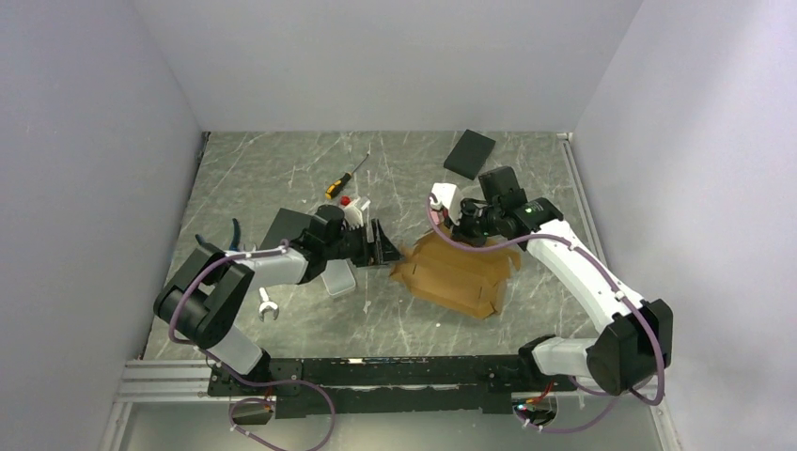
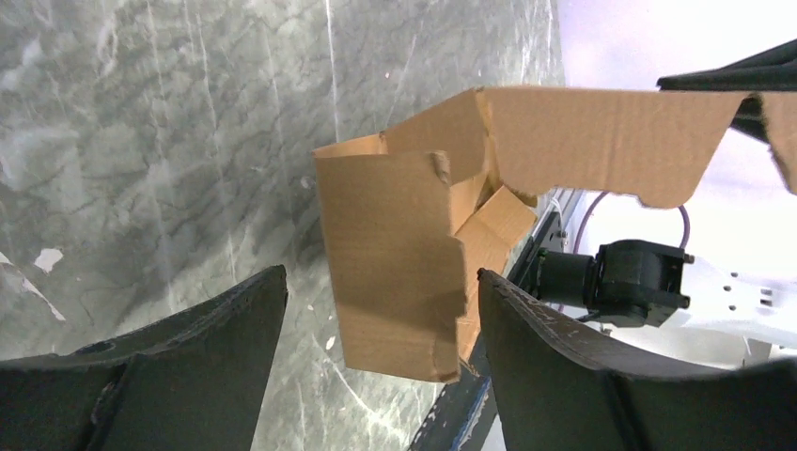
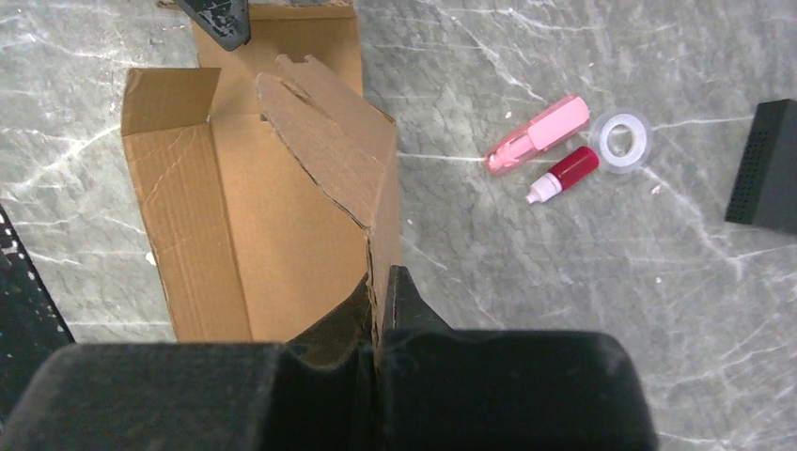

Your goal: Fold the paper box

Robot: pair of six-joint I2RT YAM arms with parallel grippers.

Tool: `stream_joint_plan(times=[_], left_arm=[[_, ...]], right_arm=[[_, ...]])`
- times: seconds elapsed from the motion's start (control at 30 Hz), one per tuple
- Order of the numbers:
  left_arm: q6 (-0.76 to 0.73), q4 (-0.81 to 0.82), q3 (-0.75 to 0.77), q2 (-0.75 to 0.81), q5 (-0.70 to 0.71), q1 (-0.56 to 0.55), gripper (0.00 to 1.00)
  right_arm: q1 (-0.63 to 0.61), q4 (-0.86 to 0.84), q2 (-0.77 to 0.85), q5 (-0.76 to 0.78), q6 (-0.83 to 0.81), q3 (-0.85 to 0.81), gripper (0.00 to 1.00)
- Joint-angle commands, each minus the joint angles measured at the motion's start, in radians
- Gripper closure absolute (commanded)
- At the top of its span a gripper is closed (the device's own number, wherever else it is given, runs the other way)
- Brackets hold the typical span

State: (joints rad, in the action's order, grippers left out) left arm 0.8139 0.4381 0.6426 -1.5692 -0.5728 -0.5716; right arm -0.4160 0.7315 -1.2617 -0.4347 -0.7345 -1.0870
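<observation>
A grey marbled tabletop [image 1: 282,169] fills the floor of a white-walled enclosure, with two robot arms mounted along its near edge.

The paper box [image 1: 461,272], a tan half-folded cardboard carton, sits on the tabletop right of centre, between the two arms. Its long axis runs roughly left to right across the overhead view. One wall and several flaps stand up while the rest lies flat.

The right tool [image 1: 458,228] reaches over the far edge of the box. Its fingers are pressed together on the top edge of a raised cardboard wall, pinching it and holding it upright.

The left tool [image 1: 390,246] points to the right, toward the left end of the box. Its fingers are spread wide apart and hold nothing. In the left wrist view, an upright end flap stands in the gap between the two fingers, touching neither.

The box therefore lies straight ahead of the left tool, which is the free one and the nearer to that loose end flap. A likely next move is to advance and press or close on the flap.

Smaller items lie outside the box: a black slab [image 1: 468,153] at the far right, a screwdriver [image 1: 345,178], a roll of clear tape [image 3: 622,141], a pink tube [image 3: 538,136] and a small red bottle [image 3: 564,174].
</observation>
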Motion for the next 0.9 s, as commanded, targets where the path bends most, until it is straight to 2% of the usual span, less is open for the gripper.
stream_joint_plan(times=[0.0, 0.2, 0.33, 0.5, 0.77, 0.87], left_arm=[[-0.057, -0.115, 0.074, -0.011, 0.063, -0.015, 0.23], [-0.084, -0.197, 0.111, -0.043, 0.091, -0.023, 0.36], [-0.123, -0.264, 0.147, -0.053, 0.117, -0.027, 0.49], [-0.184, -0.322, 0.171, -0.047, 0.156, -0.028, 0.69], [-0.286, -0.317, 0.185, -0.048, 0.204, -0.029, 0.94], [-0.318, -0.300, 0.187, -0.042, 0.220, -0.030, 0.97]], right_arm=[[0.000, -0.036, -0.023, -0.011, 0.076, -0.027, 1.00], [0.024, -0.012, -0.027, -0.070, 0.109, -0.049, 1.00], [0.045, 0.008, -0.047, -0.114, 0.129, -0.066, 1.00], [0.099, 0.051, -0.102, -0.175, 0.143, -0.107, 1.00], [0.173, 0.213, -0.222, -0.373, 0.078, -0.213, 1.00], [0.174, 0.247, -0.262, -0.403, 0.070, -0.236, 1.00]])
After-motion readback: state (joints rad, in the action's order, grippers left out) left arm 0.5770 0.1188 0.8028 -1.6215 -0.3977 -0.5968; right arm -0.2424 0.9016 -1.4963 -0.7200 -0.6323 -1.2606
